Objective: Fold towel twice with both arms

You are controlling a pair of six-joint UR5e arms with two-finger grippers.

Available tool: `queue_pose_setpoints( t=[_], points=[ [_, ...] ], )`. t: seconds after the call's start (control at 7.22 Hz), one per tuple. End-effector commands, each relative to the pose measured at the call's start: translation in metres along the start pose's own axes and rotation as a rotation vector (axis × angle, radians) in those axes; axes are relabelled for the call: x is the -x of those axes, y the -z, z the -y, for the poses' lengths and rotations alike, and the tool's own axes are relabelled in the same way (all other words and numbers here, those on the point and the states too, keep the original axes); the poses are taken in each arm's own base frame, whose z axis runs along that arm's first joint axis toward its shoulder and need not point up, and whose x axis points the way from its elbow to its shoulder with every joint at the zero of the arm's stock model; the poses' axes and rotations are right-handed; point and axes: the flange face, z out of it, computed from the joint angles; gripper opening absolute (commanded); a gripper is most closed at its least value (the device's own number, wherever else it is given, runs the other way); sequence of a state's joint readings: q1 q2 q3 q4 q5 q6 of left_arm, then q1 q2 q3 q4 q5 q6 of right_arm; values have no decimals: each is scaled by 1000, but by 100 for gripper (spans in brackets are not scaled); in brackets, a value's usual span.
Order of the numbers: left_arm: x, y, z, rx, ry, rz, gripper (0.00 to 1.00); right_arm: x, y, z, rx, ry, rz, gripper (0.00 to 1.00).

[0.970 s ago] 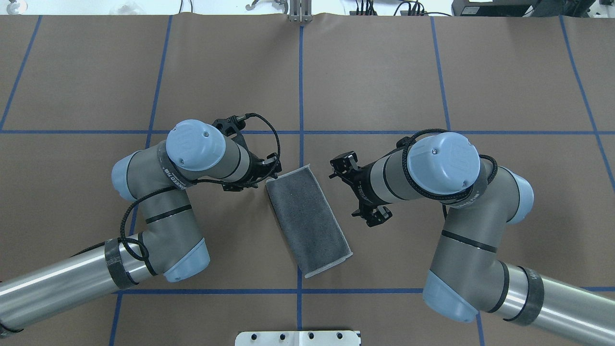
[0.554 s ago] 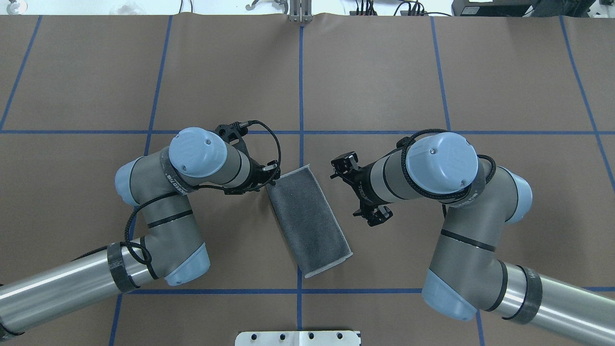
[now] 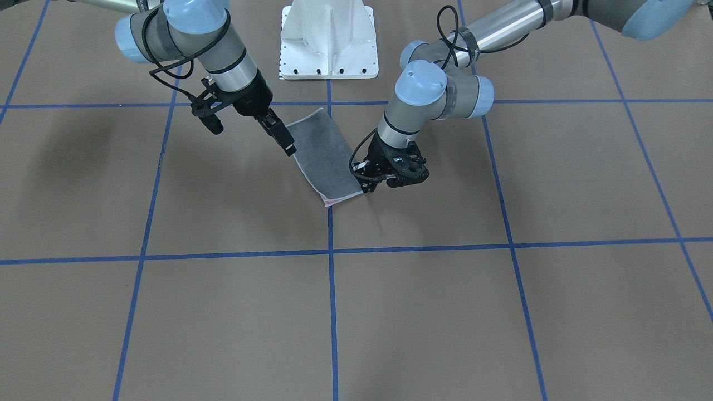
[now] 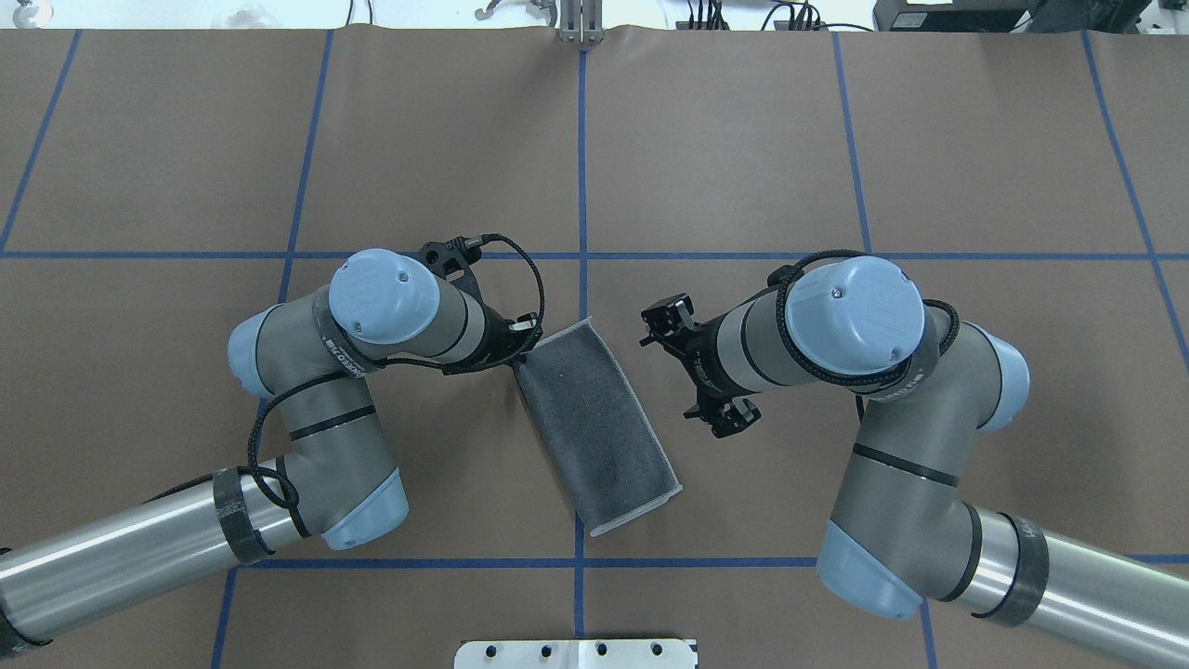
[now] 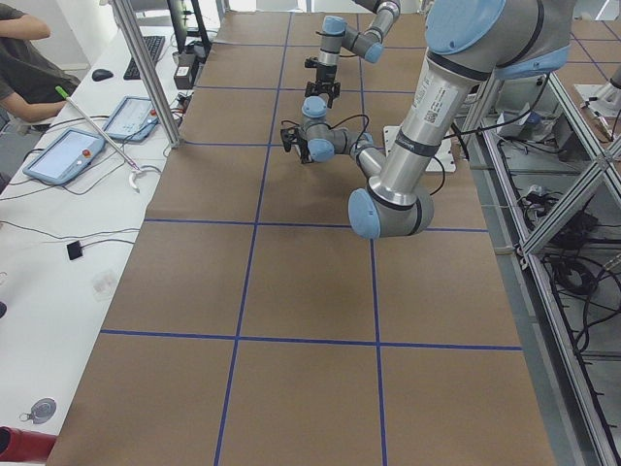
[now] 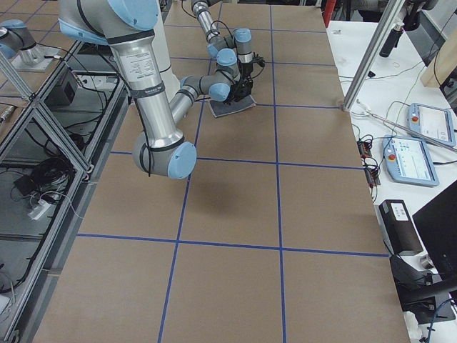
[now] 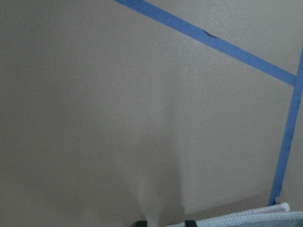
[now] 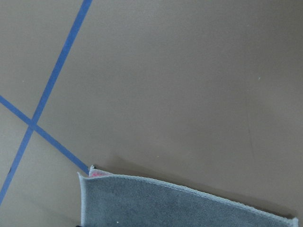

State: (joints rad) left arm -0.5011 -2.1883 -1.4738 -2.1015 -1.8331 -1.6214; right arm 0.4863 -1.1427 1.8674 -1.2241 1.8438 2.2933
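Observation:
The towel (image 4: 594, 427) lies folded once, dark grey face up, a long strip near the table's middle. It also shows in the front view (image 3: 326, 150). My left gripper (image 4: 520, 358) is low at the towel's far left corner (image 3: 367, 186). Its fingertips (image 7: 189, 222) stand a little apart, open, with the towel's pale edge (image 7: 246, 218) reaching between them. My right gripper (image 3: 287, 147) hangs above the towel's right long edge, open and empty. It is plainly visible in the overhead view. The right wrist view shows the towel's corner (image 8: 165, 205) with a bit of pink.
The white pedestal base (image 3: 328, 39) stands at the robot's side of the table. Blue tape lines (image 4: 582, 186) mark a grid on the brown paper. An operators' desk with tablets (image 6: 410, 157) runs along the far side.
My left arm has moved down and closer to the towel's far left corner. The right arm has hardly moved. The towel lies as before.

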Motion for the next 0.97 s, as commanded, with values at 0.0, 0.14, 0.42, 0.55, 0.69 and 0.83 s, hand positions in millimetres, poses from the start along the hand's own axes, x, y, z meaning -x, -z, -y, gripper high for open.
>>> queue_pose_setpoints(
  t=[0.0, 0.14, 0.42, 0.55, 0.69, 0.83],
  points=[
    [-1, 1, 1, -12, -3, -14, 0, -1, 0, 0, 1, 0, -1, 100],
    [-5, 4, 0, -12, -7, -22, 0, -1, 0, 0, 1, 0, -2, 100],
    [-12, 11, 5, -46, -27, -85, 0, 2, 3, 3, -2, -3, 6, 100],
    [-19, 11, 10, -88, -56, -109, 0, 3, 5, 4, -2, -4, 9, 100],
    [-34, 11, 22, -105, -57, -114, 0, 4, 6, 11, -9, -9, 9, 100],
    [-56, 7, 31, -115, -52, -116, 0, 5, 9, 23, -14, -6, 4, 100]
  ],
)
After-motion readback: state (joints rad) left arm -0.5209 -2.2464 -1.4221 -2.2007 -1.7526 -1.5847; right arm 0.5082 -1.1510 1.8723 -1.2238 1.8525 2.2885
